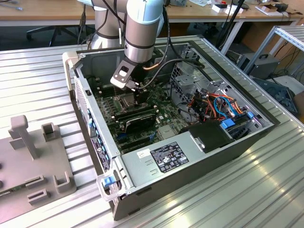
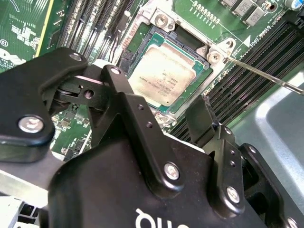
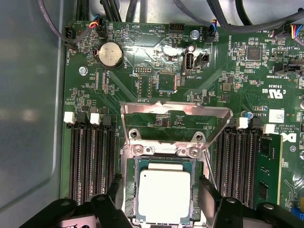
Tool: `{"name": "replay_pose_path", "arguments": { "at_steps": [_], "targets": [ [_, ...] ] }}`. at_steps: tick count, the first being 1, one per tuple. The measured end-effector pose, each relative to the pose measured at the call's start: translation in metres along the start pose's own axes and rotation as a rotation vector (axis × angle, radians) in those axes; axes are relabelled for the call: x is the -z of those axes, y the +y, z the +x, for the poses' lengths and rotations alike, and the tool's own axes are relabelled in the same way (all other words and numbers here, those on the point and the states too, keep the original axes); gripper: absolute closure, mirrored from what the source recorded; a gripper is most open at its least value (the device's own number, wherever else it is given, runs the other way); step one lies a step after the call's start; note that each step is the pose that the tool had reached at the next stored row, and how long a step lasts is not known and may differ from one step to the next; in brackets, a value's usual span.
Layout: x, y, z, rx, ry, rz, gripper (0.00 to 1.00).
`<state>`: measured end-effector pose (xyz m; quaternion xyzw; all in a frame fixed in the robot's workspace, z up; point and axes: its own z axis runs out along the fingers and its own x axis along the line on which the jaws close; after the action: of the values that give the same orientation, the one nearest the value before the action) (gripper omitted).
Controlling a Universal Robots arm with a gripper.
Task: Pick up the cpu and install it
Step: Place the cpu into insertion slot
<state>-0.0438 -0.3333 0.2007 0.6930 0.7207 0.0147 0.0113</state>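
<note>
Socket: one edge cut off in the first wrist view, flanks behind the fingers of the gripper; in the exterior view largely behind the arm. Memory slots: ends under the gripper. Grey stand, exterior view's left: cut off by the frame edge.

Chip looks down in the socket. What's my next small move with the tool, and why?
Probably raise the tool straight up. The cpu lies flat inside the socket, the fingers stand apart from its edges, and the retention frame is tipped open.
</note>
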Motion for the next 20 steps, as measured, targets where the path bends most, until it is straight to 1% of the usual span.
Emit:
{"name": "replay_pose_path", "arguments": {
  "at_steps": [2, 6, 17, 18, 20],
  "targets": [
    [0.0003, 0.0, 0.0, 0.0, -0.0003, 0.0001, 0.27],
    [0.0042, 0.0002, 0.0, 0.0, 0.0, -0.0001, 0.27],
    [0.0215, 0.0009, 0.0001, 0.0, -0.0002, 0.0, 0.27],
    [0.0228, 0.0009, 0.0001, 0.0, -0.0003, -0.0001, 0.27],
    [0.0228, 0.0009, 0.0002, 0.0, 0.0001, -0.0003, 0.27]
  ]
}}
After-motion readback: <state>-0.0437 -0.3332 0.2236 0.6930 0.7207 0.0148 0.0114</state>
